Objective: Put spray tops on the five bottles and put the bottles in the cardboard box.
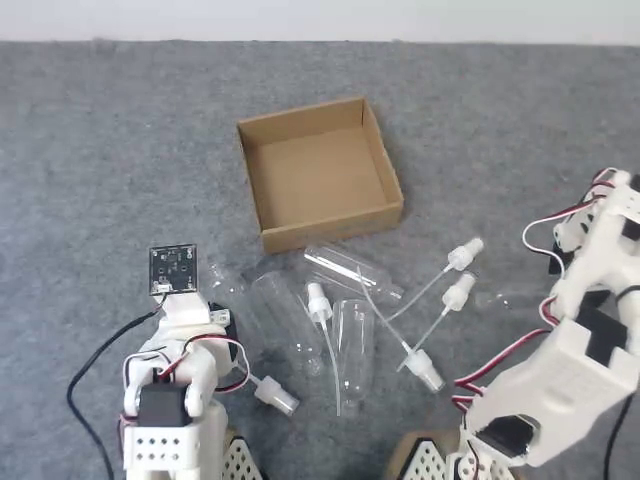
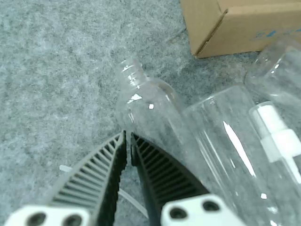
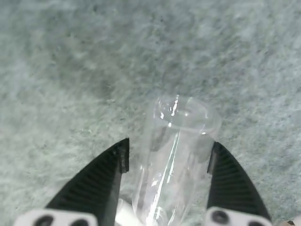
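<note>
An open cardboard box (image 1: 320,170) is set on the grey carpet surface (image 1: 100,150). In front of the box, clear bottles (image 1: 345,265) are laid on their sides, close together. White spray tops (image 1: 465,252) with long thin tubes are scattered loose among them and beside them. One spray top (image 1: 318,300) is laid across two of the bottles.

The left gripper (image 2: 128,141) is held low over the surface, and its two fingers are pressed together with nothing between them. Its tips are placed right at the side of a bare-necked bottle (image 2: 141,101), whose screw neck is pointed away from the gripper. It cannot be told if the bottle is touched. A second bottle (image 2: 221,136) is laid just beside it. A corner of the box is seen behind them. Some blue print (image 2: 277,34) is seen on the box wall, but it is cut off and cannot be read.

The right gripper (image 3: 167,153) is partly open. A lone bottle (image 3: 181,141) is laid between its fingers. One finger seems to be touched by the bottle, and a small gap is left at the other.
</note>
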### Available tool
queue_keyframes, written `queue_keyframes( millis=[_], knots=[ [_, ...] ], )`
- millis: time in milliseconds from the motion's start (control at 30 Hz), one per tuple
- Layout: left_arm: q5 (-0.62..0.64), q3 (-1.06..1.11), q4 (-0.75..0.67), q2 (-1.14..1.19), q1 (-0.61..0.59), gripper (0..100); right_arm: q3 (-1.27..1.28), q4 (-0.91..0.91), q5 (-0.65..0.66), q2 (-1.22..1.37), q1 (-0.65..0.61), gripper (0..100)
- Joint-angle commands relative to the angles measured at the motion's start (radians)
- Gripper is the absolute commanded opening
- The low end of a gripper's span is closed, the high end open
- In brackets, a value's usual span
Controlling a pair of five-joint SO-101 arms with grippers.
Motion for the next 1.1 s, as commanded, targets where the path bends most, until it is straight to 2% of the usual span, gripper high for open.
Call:
queue_keyframes(
  millis=[0,267,367,567,833,1067],
  knots=[
    [0.005,-0.012,0.002,-0.012,0.002,1,-0.015,0.012,-0.005,-0.142,-0.025,22.1],
    [0.005,-0.012,0.002,-0.012,0.002,1,-0.023,0.131,0.000,-0.377,-0.104,22.0],
    [0.005,-0.012,0.002,-0.012,0.002,1,-0.023,0.177,0.083,-0.432,-0.133,22.0],
    [0.005,-0.012,0.002,-0.012,0.002,1,-0.021,0.223,0.362,-0.490,-0.143,21.7],
    [0.005,-0.012,0.002,-0.012,0.002,1,-0.020,0.223,0.844,-0.487,-0.145,21.7],
    [0.005,-0.012,0.002,-0.012,0.002,1,0.038,0.223,1.198,-0.495,-0.156,21.7]
  ],
)
